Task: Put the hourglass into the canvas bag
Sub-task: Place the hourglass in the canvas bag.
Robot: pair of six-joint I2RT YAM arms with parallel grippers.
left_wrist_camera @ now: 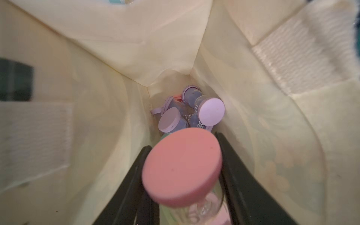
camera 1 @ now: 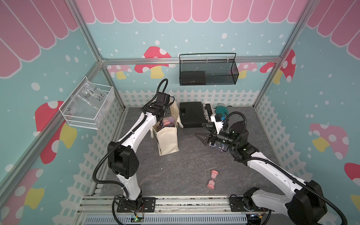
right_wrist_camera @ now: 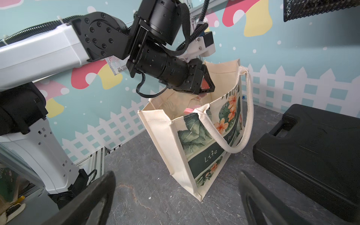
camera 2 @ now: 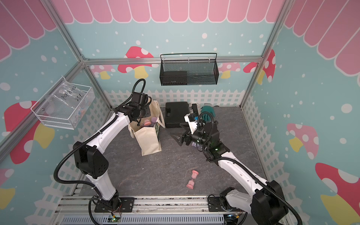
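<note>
A pink hourglass (left_wrist_camera: 182, 169) is clamped by the narrowly closed left gripper (left_wrist_camera: 183, 141) inside the mouth of the canvas bag (right_wrist_camera: 175, 148) (purple hourglasses (left_wrist_camera: 211, 112) are seen at its bottom), while the right gripper (camera 1: 203, 132) is held wide open and empty nearby, and a second pink hourglass (camera 1: 212, 179) is seen lying on the table (camera 1: 175, 171).
</note>
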